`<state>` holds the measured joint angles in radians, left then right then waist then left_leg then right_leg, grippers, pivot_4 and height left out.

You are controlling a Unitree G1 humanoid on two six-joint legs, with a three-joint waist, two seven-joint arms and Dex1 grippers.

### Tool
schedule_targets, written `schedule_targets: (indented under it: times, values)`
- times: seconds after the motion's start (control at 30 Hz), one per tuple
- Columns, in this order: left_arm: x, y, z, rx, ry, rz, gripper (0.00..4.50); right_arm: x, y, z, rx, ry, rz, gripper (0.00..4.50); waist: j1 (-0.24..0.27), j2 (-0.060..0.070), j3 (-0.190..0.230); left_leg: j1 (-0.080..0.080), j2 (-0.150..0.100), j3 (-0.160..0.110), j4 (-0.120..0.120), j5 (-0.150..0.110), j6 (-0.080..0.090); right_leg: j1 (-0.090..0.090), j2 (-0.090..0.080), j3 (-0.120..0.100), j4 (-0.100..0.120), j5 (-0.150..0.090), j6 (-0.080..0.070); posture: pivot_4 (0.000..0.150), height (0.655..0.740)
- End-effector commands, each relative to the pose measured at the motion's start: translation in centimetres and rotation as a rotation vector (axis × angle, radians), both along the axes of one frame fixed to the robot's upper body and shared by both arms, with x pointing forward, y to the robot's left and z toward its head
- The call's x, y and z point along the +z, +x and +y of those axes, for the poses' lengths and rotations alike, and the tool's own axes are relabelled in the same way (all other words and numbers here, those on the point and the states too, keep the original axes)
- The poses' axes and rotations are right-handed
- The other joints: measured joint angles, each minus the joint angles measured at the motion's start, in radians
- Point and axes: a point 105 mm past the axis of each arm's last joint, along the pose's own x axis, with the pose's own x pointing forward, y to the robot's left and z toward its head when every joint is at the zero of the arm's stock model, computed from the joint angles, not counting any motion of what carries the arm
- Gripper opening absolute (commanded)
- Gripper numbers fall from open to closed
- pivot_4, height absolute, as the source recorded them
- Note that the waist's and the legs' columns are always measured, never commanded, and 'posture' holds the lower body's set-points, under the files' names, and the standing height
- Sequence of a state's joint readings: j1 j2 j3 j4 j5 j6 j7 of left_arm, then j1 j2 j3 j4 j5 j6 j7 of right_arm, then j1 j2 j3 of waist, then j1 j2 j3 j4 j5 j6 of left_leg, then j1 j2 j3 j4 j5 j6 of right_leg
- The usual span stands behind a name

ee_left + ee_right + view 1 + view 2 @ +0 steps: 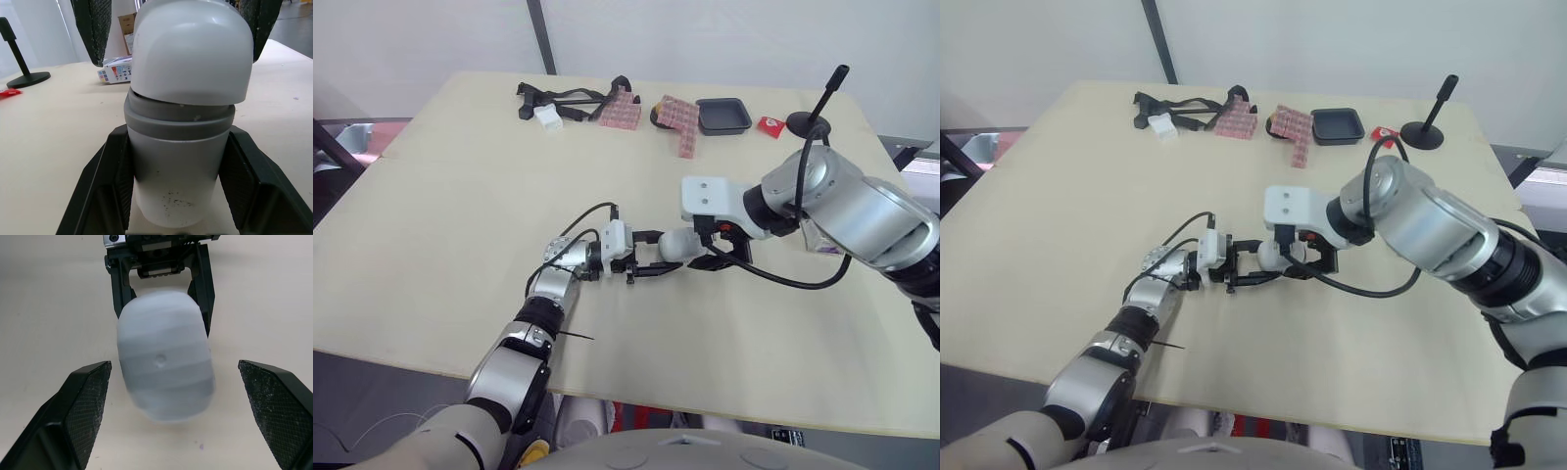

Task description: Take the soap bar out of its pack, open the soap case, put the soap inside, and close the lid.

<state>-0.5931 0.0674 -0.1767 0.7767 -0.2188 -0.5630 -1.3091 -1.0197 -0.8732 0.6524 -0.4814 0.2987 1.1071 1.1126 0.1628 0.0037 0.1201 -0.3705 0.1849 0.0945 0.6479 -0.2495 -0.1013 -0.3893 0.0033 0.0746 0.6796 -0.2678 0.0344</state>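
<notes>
Soap case (673, 245) gripped in left end effector (177, 134), its domed end within released, wide-spread right end effector (175, 368)

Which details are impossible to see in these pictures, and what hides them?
Inside of the white and grey oval plastic soap case: in the left wrist view its domed white lid covers it, so soap inside cannot be confirmed.
Text on the small printed cardboard box: left wrist view, too small to read.
Case outline in the eye views: the left end effector and right end effector hide part of it.
</notes>
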Motion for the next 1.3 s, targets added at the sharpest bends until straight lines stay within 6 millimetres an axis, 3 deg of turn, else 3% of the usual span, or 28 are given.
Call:
schedule_targets:
  times: [0.03, 0.33, 0.43, 0.57, 0.7, 0.8, 1.03, 1.3]
  values:
    - [0.6, 0.3, 0.1, 0.008, -0.002, -0.027, 1.94, 2.5, -0.6, -1.0, -0.001, 0.036, -0.088, 4.47, 0.001, 0.0, 0.0, 0.0, 0.0, 0.0, 0.0, 0.0, 0.0, 0.0, 0.0, 0.0, 0.0, 0.0, 0.0, 0.15, 0.74]
    - [0.5, 0.3, 0.4, 0.014, -0.005, -0.018, 1.94, 3.2, -2.5, -4.9, -0.142, 0.073, -0.07, 4.47, 0.001, 0.0, 0.0, -0.002, 0.0, 0.0, 0.001, 0.0, 0.001, -0.001, 0.0, 0.001, -0.001, 0.0, 0.0, 0.15, 0.74]
    - [0.5, 0.3, 0.5, 0.015, -0.005, -0.014, 1.94, 5.0, -1.7, -4.6, -0.18, 0.171, -0.117, 3.72, -0.002, 0.0, 0.0, -0.001, 0.0, 0.0, 0.001, 0.0, 0.0, -0.001, 0.0, 0.001, -0.001, 0.0, 0.0, 0.15, 0.74]
    - [0.5, 0.3, 0.5, 0.014, -0.004, -0.011, 1.94, 7.3, -1.8, -3.0, -0.149, 0.338, -0.138, 2.33, -0.001, 0.0, 0.0, -0.002, 0.0, 0.0, 0.002, 0.0, 0.001, -0.001, 0.0, 0.0, 0.0, 0.0, 0.0, 0.15, 0.74]
    - [0.5, 0.4, 0.6, 0.017, 0.0, -0.011, 1.94, 7.6, -2.1, -2.2, -0.131, 0.456, -0.085, 1.0, 0.004, 0.0, 0.0, -0.002, 0.0, 0.0, 0.002, -0.001, 0.001, -0.001, 0.0, 0.0, 0.0, 0.0, 0.0, 0.15, 0.74]
    - [0.5, 0.4, 0.6, 0.02, 0.005, -0.013, 1.94, 5.5, -2.6, -2.1, -0.121, 0.45, -0.028, 0.03, 0.011, 0.0, -0.001, -0.003, 0.0, 0.0, 0.002, -0.001, 0.001, -0.001, 0.0, 0.0, -0.001, 0.0, 0.0, 0.15, 0.74]
    - [0.6, 0.5, 0.7, 0.024, 0.005, -0.014, 1.94, 3.1, -2.3, -1.2, -0.124, 0.451, 0.015, 0.03, 0.011, 0.0, -0.001, -0.002, 0.0, 0.0, 0.002, -0.001, 0.001, -0.001, 0.001, 0.001, -0.001, 0.0, 0.0, 0.15, 0.74]
    - [0.6, 0.5, 0.8, 0.028, 0.01, -0.017, 1.94, 2.1, -2.2, -0.4, -0.114, 0.462, 0.043, 0.03, 0.01, 0.0, -0.001, -0.002, 0.0, 0.0, 0.002, -0.001, 0.001, -0.001, 0.0, 0.0, -0.001, 0.0, 0.0, 0.15, 0.74]
